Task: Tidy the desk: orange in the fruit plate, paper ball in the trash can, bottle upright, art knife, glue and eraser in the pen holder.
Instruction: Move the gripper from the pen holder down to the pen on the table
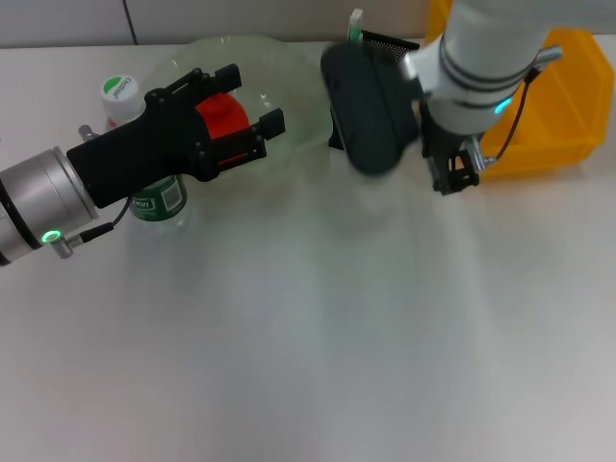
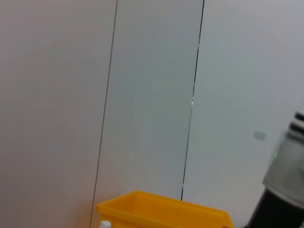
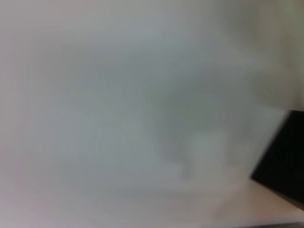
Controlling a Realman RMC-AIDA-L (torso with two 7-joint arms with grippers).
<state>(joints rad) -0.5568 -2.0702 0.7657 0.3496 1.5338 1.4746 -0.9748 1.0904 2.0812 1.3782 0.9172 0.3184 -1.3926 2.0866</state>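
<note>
A: At the upper left of the head view, we see the left gripper (image 1: 252,117) over the translucent pale-green scalloped glass fruit plate (image 1: 298,82), fingers apart around the red-orange rounded orange (image 1: 223,114).

B: The clear green-labelled bottle (image 1: 154,197) stands beneath that arm. The right gripper (image 1: 361,111) blurs before the black mesh pen holder (image 1: 385,43); we cannot tell its fingers. The bright yellow rectangular trash can (image 1: 563,106) sits upper right.

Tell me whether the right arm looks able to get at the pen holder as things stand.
Probably yes. The right hand hangs just in front of the pen holder, between it and the trash can; nothing visible stands between.
</note>
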